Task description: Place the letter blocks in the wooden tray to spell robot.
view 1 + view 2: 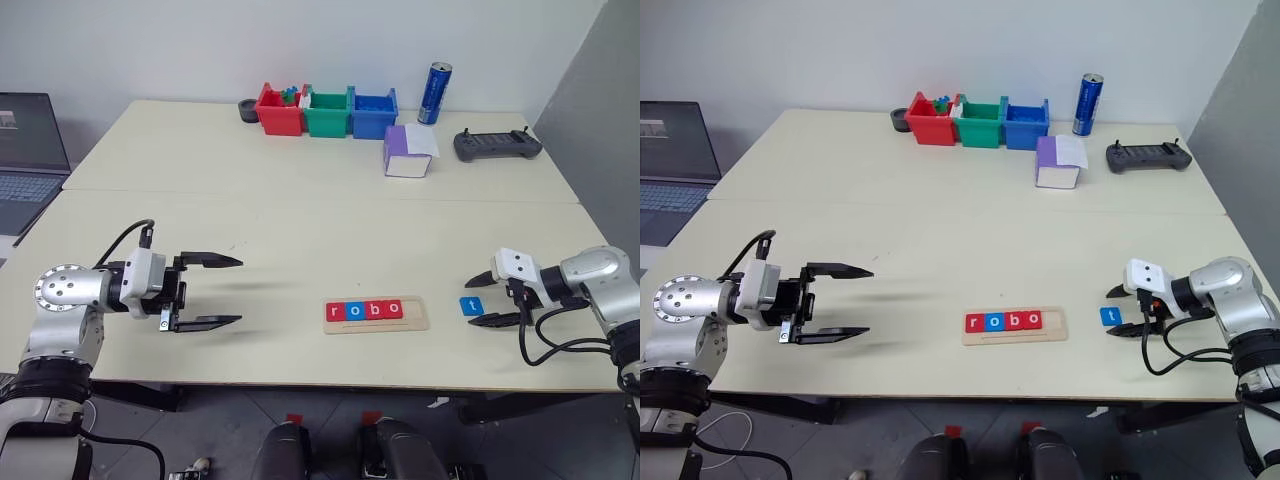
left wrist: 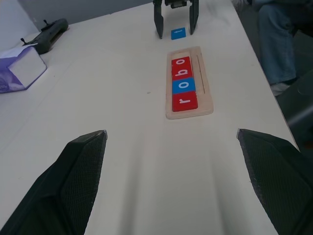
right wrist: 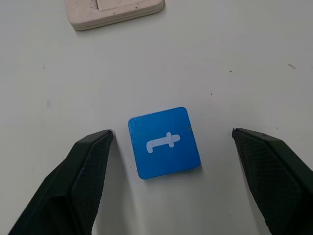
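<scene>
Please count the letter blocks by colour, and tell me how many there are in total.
Red letter blocks: 3, r, b and o, in the wooden tray.
Blue letter blocks: 2, o in the tray, t on the table.
Total: 5.

A blue t block (image 3: 164, 142) lies flat on the pale surface (image 3: 244, 63) between the two black fingers (image 3: 80, 181) of the right claw (image 3: 171, 134), which stand wide apart, touching nothing. The tray (image 3: 117, 12) end lies beyond, apart from the block.
</scene>
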Robot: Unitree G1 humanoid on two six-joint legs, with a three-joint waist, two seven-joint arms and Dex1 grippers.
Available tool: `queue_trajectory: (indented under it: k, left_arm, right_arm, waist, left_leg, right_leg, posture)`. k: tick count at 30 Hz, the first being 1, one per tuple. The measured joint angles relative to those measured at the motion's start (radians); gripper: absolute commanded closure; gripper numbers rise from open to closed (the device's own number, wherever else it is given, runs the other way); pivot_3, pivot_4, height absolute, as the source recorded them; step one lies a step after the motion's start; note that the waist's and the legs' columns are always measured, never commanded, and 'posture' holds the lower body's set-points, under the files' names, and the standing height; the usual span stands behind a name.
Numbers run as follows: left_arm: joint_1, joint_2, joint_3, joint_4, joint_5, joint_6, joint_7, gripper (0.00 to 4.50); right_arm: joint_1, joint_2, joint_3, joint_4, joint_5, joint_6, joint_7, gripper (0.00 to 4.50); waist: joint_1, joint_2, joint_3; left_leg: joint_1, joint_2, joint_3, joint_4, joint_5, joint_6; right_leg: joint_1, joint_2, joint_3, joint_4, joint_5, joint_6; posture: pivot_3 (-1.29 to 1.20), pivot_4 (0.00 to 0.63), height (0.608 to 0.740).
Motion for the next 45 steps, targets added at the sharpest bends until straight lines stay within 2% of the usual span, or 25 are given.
queue_trajectory:
  k: [6, 10, 17, 20, 26, 34, 45]
  left_arm:
    - [0.0, 0.003, 0.007, 0.0, 0.001, 0.016, 0.0, 0.0]
    - [0.0, 0.003, 0.007, 0.0, 0.003, 0.016, 0.0, 0.0]
    - [-0.007, 0.003, 0.007, -0.001, 0.008, 0.017, 0.0, 0.0]
    - [-0.008, 0.002, 0.007, -0.001, 0.013, 0.018, 0.0, 0.0]
    - [-0.006, -0.005, 0.008, -0.007, 0.022, 0.018, 0.0, 0.0]
    - [0.016, -0.006, 0.025, -0.034, 0.025, 0.018, 0.0, 0.0]
    - [0.028, -0.006, 0.036, -0.044, 0.028, 0.035, 0.0, 0.0]
  right_arm:
    - [-0.009, 0.0, -0.001, 0.041, 0.0, -0.042, 0.021, 3.05]
    - [0.001, 0.0, -0.002, -0.012, 0.012, 0.01, 0.033, 3.04]
    - [0.006, 0.042, 0.005, -0.442, 0.079, 0.295, 0.038, 3.04]
    - [0.0, 0.063, 0.055, -0.552, 0.07, 0.359, 0.027, 3.04]
    - [-0.03, 0.107, 0.149, -0.544, 0.008, 0.407, -0.002, 3.04]
    - [-0.064, 0.108, 0.161, -0.452, -0.028, 0.38, -0.002, 3.04]
    - [-0.072, 0.129, 0.185, -0.426, -0.062, 0.356, -0.002, 3.04]
  waist:
    - [0.0, 0.0, 0.0]
    - [0.0, 0.0, 0.0]
    - [-0.003, 0.001, 0.0]
    - [0.0, 0.001, 0.0]
    - [0.0, 0.001, 0.0]
    - [-0.001, 0.001, 0.0]
    - [-0.002, 0.001, 0.0]
  left_leg:
    - [0.001, 0.0, 0.0, 0.0, 0.0, 0.0]
    - [0.001, 0.0, 0.0, 0.0, 0.0, 0.0]
    - [0.0, 0.001, -0.001, 0.0, 0.0, 0.0]
    - [0.0, 0.001, -0.001, 0.0, 0.0, 0.0]
    - [-0.001, 0.0, 0.0, 0.001, 0.0, 0.0]
    - [0.0, 0.0, 0.0, 0.0, 0.0, 0.0]
    - [0.0, 0.0, 0.0, 0.001, 0.0, 0.0]
  right_leg:
    - [0.001, 0.0, 0.0, 0.0, 0.0, 0.0]
    - [0.001, 0.0, 0.0, 0.0, 0.0, 0.0]
    - [0.0, 0.001, -0.001, 0.002, 0.0, 0.0]
    - [0.0, 0.0, -0.001, 0.001, 0.0, 0.0]
    - [0.0, -0.001, 0.0, 0.001, 0.0, 0.0]
    - [0.0, -0.001, 0.0, 0.001, 0.0, 0.0]
    - [0.0, -0.001, 0.0, 0.001, 0.0, 0.0]
  posture:
    - [0.0, 0.15, 0.74]
    - [0.0, 0.15, 0.74]
    - [0.0, 0.15, 0.74]
    - [0.0, 0.15, 0.74]
    - [0.0, 0.15, 0.74]
    - [0.0, 0.15, 0.74]
    - [0.0, 0.15, 0.74]
